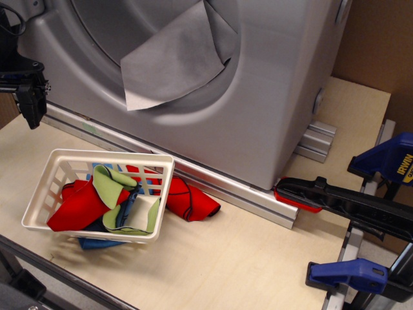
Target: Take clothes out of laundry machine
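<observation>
The fingers [30, 106] hang at far left; apart or together, I can't tell. Well to their right, the grey cloth [171, 61] droops out of the laundry machine [271, 97] opening.

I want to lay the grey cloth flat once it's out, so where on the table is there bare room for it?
Bare wood lies between the white basket, the red cloth and the blue clamps, along the table's near edge. More shows right of the laundry machine. The basket's corner is crowded with cloths; the grey cloth hangs from the opening.
</observation>
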Available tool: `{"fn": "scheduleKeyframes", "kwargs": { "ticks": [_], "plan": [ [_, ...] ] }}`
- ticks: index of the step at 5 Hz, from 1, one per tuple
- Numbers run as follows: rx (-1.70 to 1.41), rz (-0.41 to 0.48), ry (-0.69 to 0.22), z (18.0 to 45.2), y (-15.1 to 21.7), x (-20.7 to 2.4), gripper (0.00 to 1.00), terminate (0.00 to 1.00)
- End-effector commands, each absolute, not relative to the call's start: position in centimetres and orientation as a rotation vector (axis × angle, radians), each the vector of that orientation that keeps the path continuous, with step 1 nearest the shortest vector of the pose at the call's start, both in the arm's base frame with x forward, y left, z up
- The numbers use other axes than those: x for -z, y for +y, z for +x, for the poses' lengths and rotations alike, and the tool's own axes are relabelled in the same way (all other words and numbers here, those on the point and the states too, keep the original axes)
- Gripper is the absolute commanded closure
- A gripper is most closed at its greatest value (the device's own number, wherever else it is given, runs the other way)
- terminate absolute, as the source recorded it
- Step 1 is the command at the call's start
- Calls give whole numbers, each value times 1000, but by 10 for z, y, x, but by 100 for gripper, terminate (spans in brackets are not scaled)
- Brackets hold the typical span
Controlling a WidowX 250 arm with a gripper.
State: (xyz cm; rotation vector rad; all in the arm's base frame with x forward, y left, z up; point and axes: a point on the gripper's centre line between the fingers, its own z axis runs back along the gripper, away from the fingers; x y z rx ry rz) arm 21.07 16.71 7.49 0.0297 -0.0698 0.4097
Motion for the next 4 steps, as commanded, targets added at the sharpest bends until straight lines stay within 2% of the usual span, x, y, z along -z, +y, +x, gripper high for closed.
{"fn": "scheduleKeyframes", "kwargs": {
  "ticks": [1,2,3,4],
  "plan": [
    [-410,30,-70,211,167,-75,0,0],
    [-275,52,-63,240,173,-70,0,0],
    [-105,105,-128,286,160,-91,0,0],
    [48,103,-244,303,153,-94,0,0]
  ]
}}
